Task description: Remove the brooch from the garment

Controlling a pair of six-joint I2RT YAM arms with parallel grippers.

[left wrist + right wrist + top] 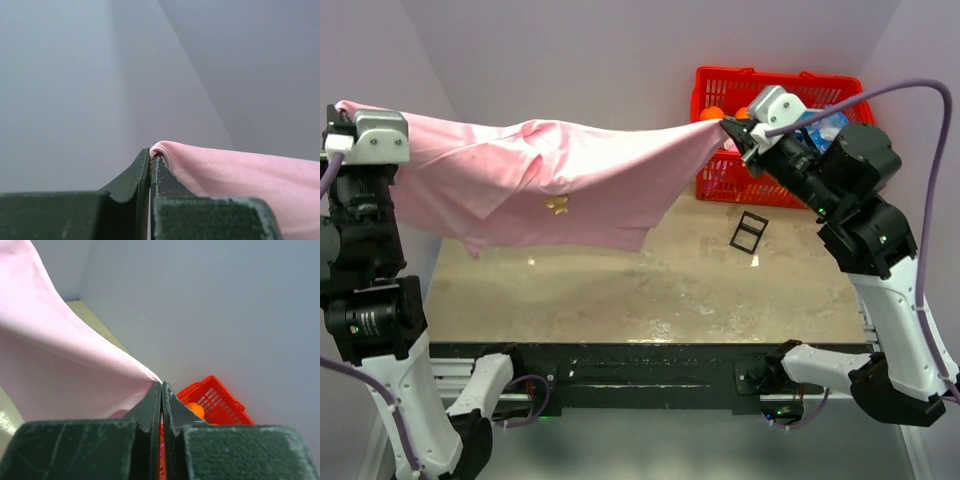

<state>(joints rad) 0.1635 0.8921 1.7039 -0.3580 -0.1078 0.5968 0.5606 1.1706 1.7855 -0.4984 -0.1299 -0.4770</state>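
The pink garment hangs stretched in the air between my two arms, above the table. The tiny golden brooch is pinned on its front, low and slightly right of centre. My left gripper is shut on the garment's left corner; in the left wrist view the fabric is pinched at the jaw tips. My right gripper is shut on the garment's right corner; in the right wrist view the cloth runs into the closed tips. The brooch does not show in either wrist view.
A red basket stands at the back right with round orange fruits and other items inside; it also shows in the right wrist view. A small black frame lies on the table in front of the basket.
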